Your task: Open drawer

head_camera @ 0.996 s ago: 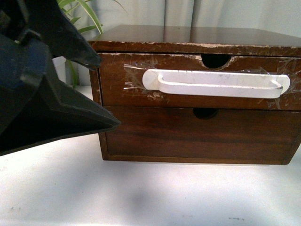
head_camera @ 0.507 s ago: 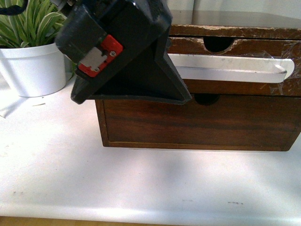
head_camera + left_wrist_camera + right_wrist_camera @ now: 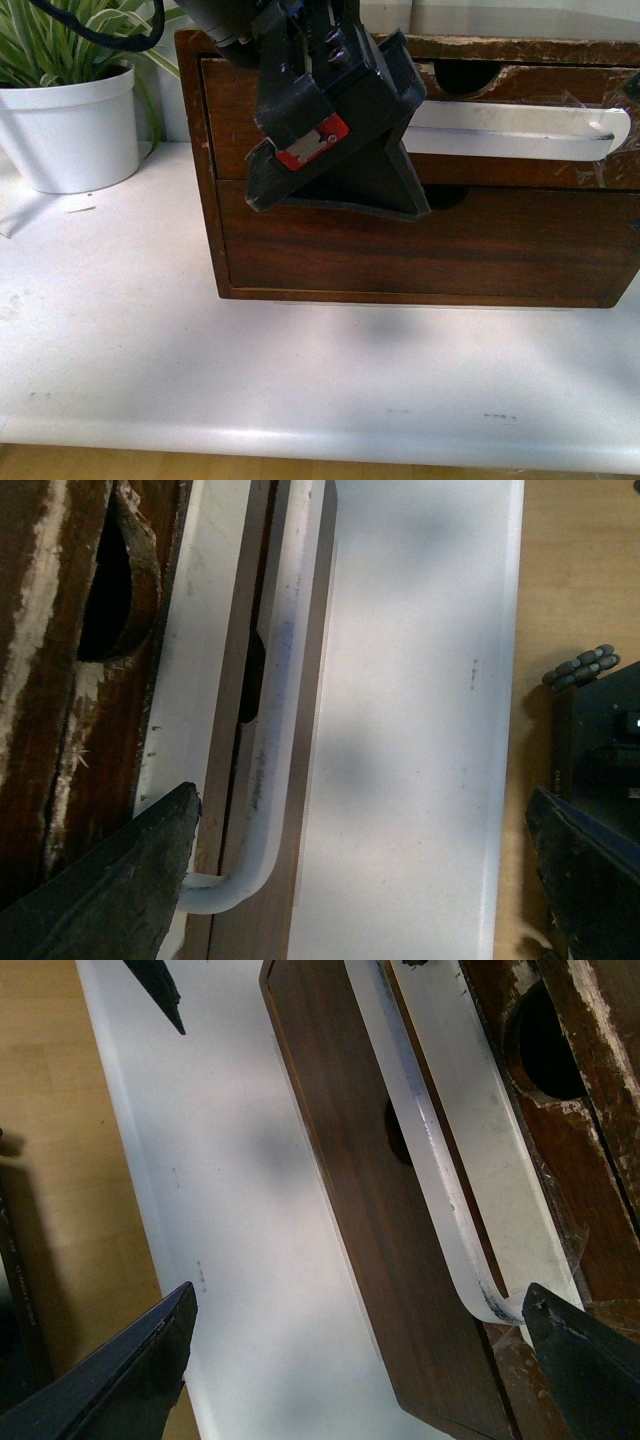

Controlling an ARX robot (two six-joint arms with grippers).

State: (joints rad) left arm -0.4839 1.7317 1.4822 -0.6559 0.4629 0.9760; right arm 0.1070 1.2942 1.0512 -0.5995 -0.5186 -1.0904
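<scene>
- My left hand (image 3: 362, 800) is up in front of the drawer (image 3: 520, 172). In the front view it hides the left end of the white handle (image 3: 520, 130).
- The two fingers of my left hand are wide apart. They hold nothing.
- In the left wrist view, one finger (image 3: 100, 890) is right by the bent end of the handle, over the drawer's front. I cannot tell if it touches. The other finger (image 3: 590, 880) is far off, past the edge of the counter (image 3: 300, 380).
- My right hand (image 3: 360, 1295) is spread wide too, and it holds nothing.
- In the right wrist view, one finger (image 3: 590, 1360) is just beside the other bent end of the handle. The other finger (image 3: 120, 1380) is well away from the drawers.
- The drawer is the top one of two in a dark brown wooden box (image 3: 190, 150). The box stands on the white counter.
- The long white handle runs across the drawer's front, with clear tape at its right end.
- A half-round notch (image 3: 470, 80) is cut in the drawer's top edge. The wood there is chipped and pale.
- From the front the drawer looks pushed in.
- The plain lower drawer (image 3: 420, 250) is right under it.
- A green plant in a white pot (image 3: 70, 130) stands on the counter, left of the box.
</scene>
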